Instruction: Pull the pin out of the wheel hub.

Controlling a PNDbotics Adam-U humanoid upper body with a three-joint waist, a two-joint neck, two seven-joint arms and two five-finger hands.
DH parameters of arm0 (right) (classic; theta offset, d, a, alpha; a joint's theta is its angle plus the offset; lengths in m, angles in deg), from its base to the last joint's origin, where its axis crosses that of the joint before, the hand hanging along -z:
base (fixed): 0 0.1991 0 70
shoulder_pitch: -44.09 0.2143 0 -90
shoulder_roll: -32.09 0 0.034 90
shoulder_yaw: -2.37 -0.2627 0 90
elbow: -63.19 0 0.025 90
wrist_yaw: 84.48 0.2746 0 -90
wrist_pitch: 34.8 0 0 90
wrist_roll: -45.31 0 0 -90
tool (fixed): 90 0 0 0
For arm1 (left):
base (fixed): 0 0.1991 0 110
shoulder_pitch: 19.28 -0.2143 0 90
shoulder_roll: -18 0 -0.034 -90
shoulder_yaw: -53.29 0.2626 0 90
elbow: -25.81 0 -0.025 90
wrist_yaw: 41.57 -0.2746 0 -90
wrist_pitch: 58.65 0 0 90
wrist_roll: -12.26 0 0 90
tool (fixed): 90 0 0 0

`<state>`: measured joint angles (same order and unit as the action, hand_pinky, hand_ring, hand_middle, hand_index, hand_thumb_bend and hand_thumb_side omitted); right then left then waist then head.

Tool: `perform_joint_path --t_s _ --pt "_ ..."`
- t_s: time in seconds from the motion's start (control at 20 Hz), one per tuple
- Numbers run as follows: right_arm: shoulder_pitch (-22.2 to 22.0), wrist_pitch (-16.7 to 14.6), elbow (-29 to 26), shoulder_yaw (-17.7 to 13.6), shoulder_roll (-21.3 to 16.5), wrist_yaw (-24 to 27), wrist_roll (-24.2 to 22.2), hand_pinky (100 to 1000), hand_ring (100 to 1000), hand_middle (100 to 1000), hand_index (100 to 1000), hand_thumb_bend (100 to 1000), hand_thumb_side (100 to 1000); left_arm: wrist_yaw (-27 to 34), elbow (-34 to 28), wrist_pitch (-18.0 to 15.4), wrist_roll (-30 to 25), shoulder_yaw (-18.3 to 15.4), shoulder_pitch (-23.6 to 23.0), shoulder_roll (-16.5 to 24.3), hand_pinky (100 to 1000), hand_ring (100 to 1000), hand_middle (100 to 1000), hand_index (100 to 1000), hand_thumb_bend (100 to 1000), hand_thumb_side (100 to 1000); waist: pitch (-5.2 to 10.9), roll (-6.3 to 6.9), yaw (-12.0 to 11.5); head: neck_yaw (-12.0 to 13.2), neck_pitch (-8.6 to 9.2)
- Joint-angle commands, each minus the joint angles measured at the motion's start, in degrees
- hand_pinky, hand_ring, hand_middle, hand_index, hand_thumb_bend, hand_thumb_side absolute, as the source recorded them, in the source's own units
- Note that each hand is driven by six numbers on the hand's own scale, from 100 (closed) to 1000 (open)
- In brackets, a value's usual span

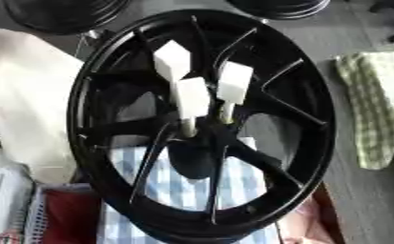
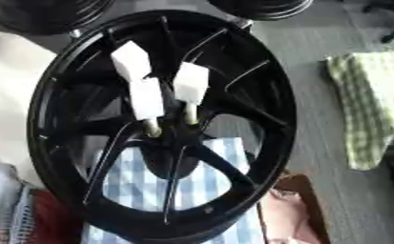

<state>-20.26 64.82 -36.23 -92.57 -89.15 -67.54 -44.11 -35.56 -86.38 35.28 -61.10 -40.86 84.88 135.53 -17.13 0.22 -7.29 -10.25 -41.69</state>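
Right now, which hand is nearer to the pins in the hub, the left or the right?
Neither can be named: no hand shows in either view. Three white-topped pins stand in the hub of the black wheel, untouched.

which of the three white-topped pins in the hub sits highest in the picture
The upper-left pin; its white block stands above the other two, the right pin and the lowest middle pin, on the black wheel.

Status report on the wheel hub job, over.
Neither hand in view. Three white-headed pins stand in the centre of the black wheel hub, none pulled yet. Nothing blocking the pins; blue checked cloth lies behind the spokes.
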Motion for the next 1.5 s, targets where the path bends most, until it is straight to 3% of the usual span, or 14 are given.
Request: perform_joint_path --t_s 0.05,0.25,0.45,0.75,1.05,1.5 --pt "0.1 -0.1 -1.5 -1.1 -2.7 -0.2 0.4 827 664 592 651 122 464 -3.5 1.1 0.9 -7.8 0.9 2.0 9.5 762 741 666 784 290 627 0.48 0.14 0.0 0.0 0.48" --pt "-0.7 -0.1 -1.9 -1.3 -3.2 -0.4 0.5 827 664 593 651 122 468 -8.2 3.3 -0.4 -19.5 2.3 5.9 16.5 763 741 669 784 328 613 0.02 0.36 0.2 0.0 0.97" --pt "-1.3 0.0 -2.0 -1.4 -3.5 -0.8 0.7 827 664 593 651 121 473 -11.3 4.0 -1.6 -31.3 4.6 9.0 20.6 768 746 664 790 368 623 -0.6 0.74 0.4 -0.2 1.48" --pt "-0.3 0.2 -1.6 -0.9 -3.1 -0.6 0.4 827 664 592 651 120 474 -14.2 3.2 -0.1 -50.8 8.3 16.0 21.9 781 736 687 802 390 659 -0.94 0.72 1.0 0.5 2.11" --pt "0.3 0.3 -1.8 -0.4 -2.8 -0.6 -0.2 827 665 593 651 106 479 -15.5 3.5 0.0 -57.9 12.3 23.9 19.9 782 738 689 802 397 666 -0.72 0.19 1.2 1.1 2.12" --pt "1.4 0.7 -1.7 0.9 -1.9 -0.8 -1.4 828 665 594 651 100 483 -18.5 8.9 -2.6 -63.7 21.4 39.3 11.1 781 740 691 801 412 660 0.05 -0.37 1.7 2.2 2.64"
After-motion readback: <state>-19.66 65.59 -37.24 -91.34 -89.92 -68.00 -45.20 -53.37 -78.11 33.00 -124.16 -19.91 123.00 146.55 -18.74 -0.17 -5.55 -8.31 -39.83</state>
